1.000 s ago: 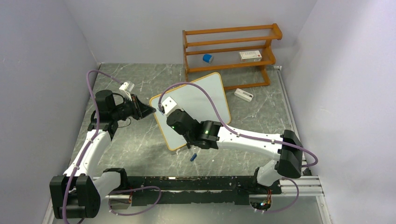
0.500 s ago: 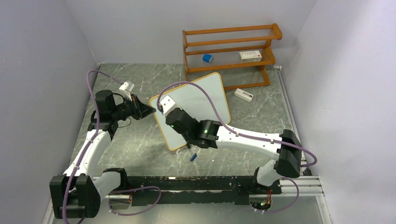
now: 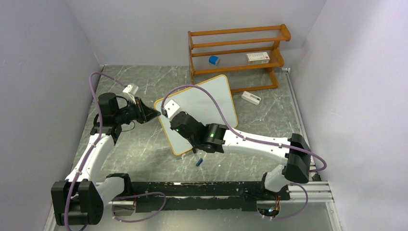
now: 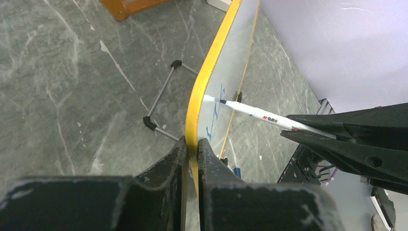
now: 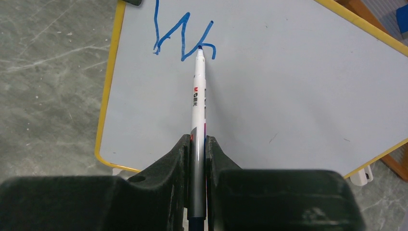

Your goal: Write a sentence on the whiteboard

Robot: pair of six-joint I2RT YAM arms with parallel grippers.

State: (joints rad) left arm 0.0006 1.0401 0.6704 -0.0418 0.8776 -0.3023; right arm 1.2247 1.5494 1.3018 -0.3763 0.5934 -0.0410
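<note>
The whiteboard (image 3: 207, 98) stands tilted on its feet mid-table. My left gripper (image 3: 155, 114) is shut on the board's yellow left edge (image 4: 206, 86), which sits pinched between the jaws (image 4: 192, 143). My right gripper (image 5: 196, 139) is shut on a white marker (image 5: 198, 91), and the marker's tip touches the board. The sentence (image 5: 183, 36) is a blue "W" with the start of a stroke after it, near the board's top left corner. The left wrist view shows the marker (image 4: 260, 114) meeting the board face from the right, beside blue strokes (image 4: 214, 118).
An orange wooden shelf rack (image 3: 235, 53) stands at the back and holds a blue item (image 3: 214, 60) and a white box (image 3: 258, 57). A white block (image 3: 250, 97) lies right of the board. A blue cap (image 3: 198, 162) lies on the table under the right arm.
The right arm has shifted slightly left and toward me with the marker on the board. The left gripper and the board have not moved.
</note>
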